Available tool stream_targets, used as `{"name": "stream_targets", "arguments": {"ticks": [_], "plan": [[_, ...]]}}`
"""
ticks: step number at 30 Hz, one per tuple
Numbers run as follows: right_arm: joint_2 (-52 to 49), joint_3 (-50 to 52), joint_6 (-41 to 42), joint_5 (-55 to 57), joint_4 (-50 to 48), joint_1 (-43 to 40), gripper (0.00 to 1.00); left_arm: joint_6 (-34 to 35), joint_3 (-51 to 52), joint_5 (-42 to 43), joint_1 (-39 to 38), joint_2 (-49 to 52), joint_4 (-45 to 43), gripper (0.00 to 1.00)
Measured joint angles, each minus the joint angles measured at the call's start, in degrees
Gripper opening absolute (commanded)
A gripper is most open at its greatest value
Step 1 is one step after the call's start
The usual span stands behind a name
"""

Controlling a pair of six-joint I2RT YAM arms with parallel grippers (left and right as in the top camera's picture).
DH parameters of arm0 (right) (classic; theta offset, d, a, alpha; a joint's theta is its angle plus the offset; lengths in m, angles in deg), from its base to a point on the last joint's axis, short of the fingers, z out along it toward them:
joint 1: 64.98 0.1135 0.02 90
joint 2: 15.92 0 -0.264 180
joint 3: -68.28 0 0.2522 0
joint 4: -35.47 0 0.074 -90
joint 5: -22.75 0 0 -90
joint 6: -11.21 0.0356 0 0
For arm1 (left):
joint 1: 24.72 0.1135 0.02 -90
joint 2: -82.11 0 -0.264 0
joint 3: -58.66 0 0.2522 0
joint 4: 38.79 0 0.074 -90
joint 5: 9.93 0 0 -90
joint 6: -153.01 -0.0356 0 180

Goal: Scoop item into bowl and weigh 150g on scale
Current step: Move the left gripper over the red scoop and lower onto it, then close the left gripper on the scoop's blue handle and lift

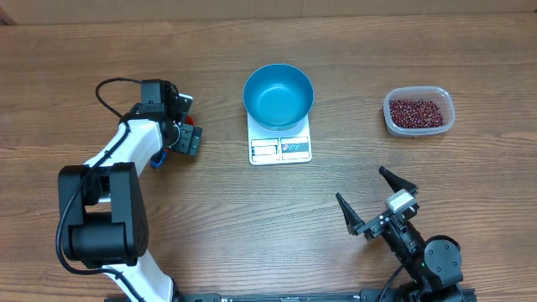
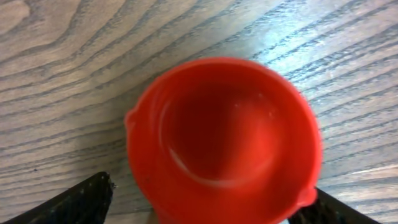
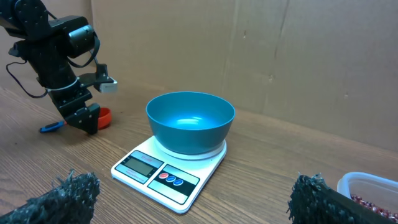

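Two spread hands, left hand [image 2: 210, 193] straddling glossy round red cup [image 2: 224, 137] (plastic), right hand [image 1: 360, 184] above woodgrain table [image 1: 252, 226].

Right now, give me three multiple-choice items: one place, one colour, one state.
1. Where does the bowl stand? A on the scale; B on a plate; C on bare table.
2. What colour is the cup between the fingers of the left gripper? A green; B red; C white.
3. How does the right gripper stand? A shut on a spoon; B shut on the bowl; C open, empty.
A: it sits on the platform. B: plainly red in the wrist view. C: jaws spread, nothing between.
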State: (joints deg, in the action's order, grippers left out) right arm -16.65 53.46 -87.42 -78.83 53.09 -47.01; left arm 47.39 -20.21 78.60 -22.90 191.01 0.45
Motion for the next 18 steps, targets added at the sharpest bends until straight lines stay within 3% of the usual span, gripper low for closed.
{"name": "stream_targets", "arguments": {"ticks": [5,8,18], "plan": [[0.00,0.00,-0.02,0.00,0.02,0.00,1.00,0.00,0.00,3.23,2.05,0.42,0.17,0.70],[0.00,0.00,-0.02,-0.02,0.00,0.00,1.00,0.04,0.00,4.11,2.45,0.52,0.20,0.52],[0.00,0.00,0.00,0.00,0.02,0.00,1.00,-0.68,0.00,4.96,2.40,0.52,0.57,0.42]]}}
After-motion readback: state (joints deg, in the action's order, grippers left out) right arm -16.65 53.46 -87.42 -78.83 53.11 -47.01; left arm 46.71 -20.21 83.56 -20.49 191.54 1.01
